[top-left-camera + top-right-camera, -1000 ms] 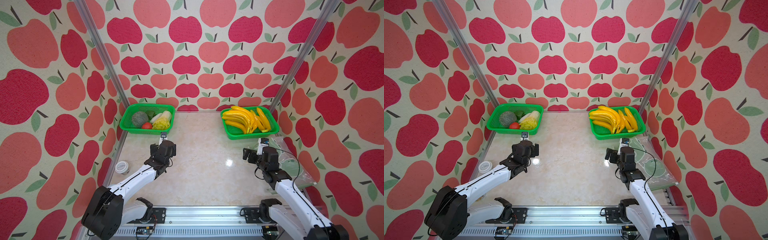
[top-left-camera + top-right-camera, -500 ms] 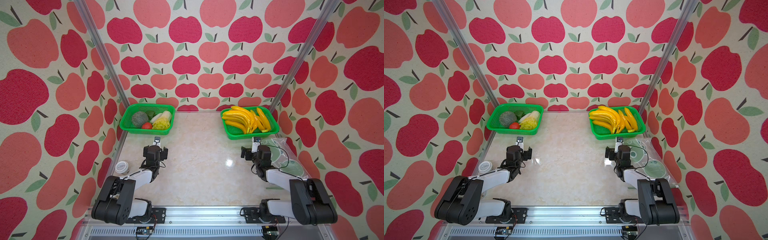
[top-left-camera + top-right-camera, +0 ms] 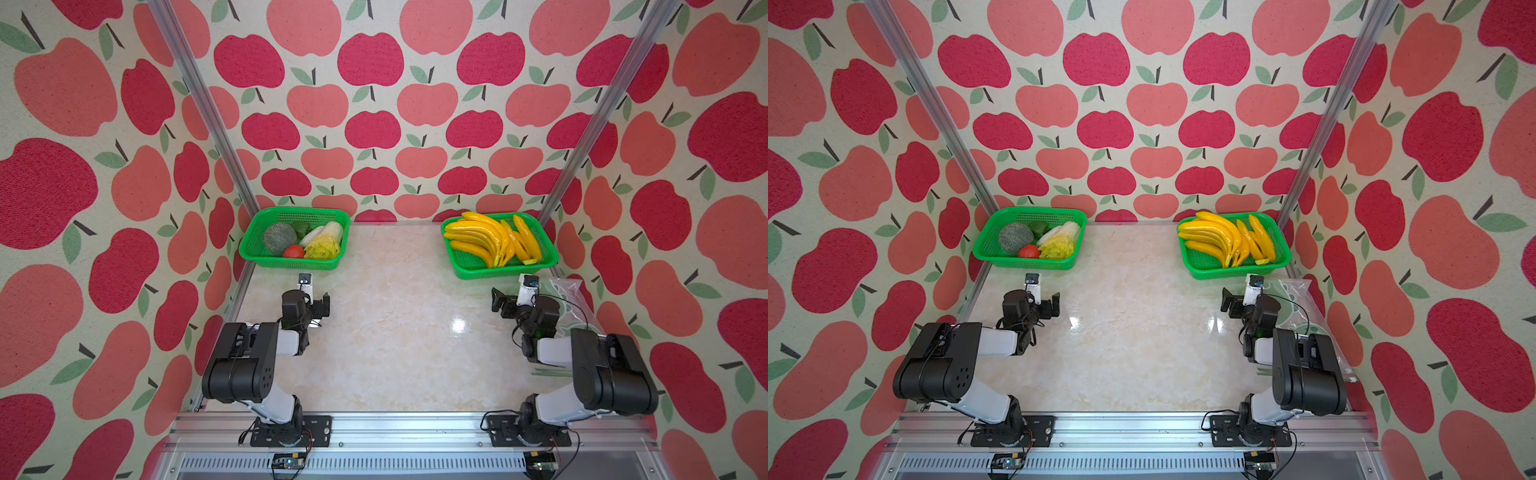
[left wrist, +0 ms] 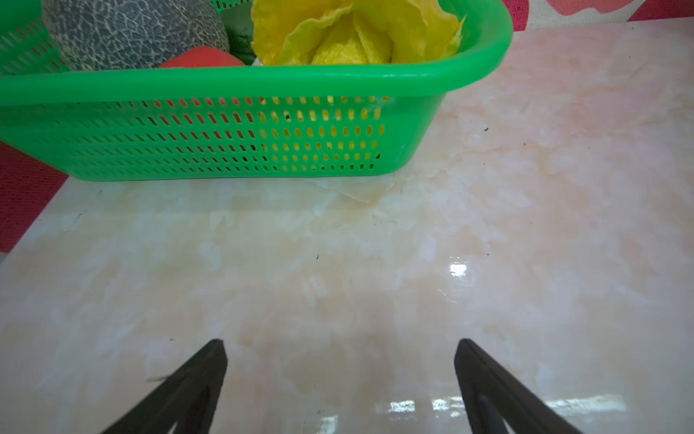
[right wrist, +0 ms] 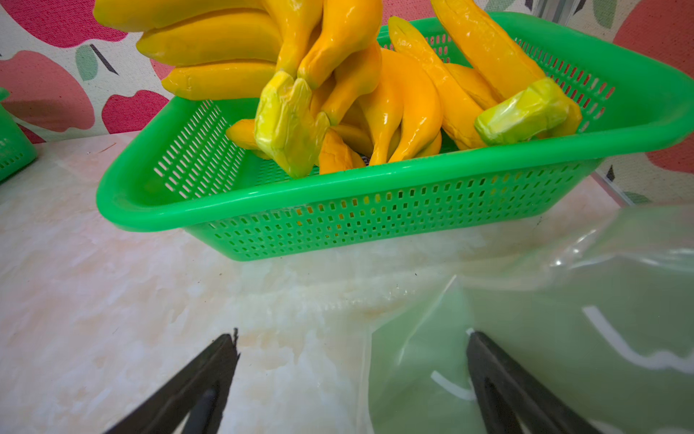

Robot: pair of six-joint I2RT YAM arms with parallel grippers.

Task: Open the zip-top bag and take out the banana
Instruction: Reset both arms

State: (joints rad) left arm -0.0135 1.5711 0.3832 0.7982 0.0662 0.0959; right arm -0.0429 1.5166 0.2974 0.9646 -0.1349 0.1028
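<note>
Walls [image 3: 374, 124] papered with red and pink apples enclose a glossy, pale marbled tabletop [image 3: 395, 361]. Aluminium posts [image 3: 200, 95] stand at the back corners, and a light glint [image 3: 458, 325] shines on the surface.

clear zip-top bag [image 5: 563, 300] lying flat, far right

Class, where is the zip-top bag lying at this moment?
In both top views the zip-top bag lies flat at the table's right edge, just in front of the banana basket, partly under the right arm.
</note>
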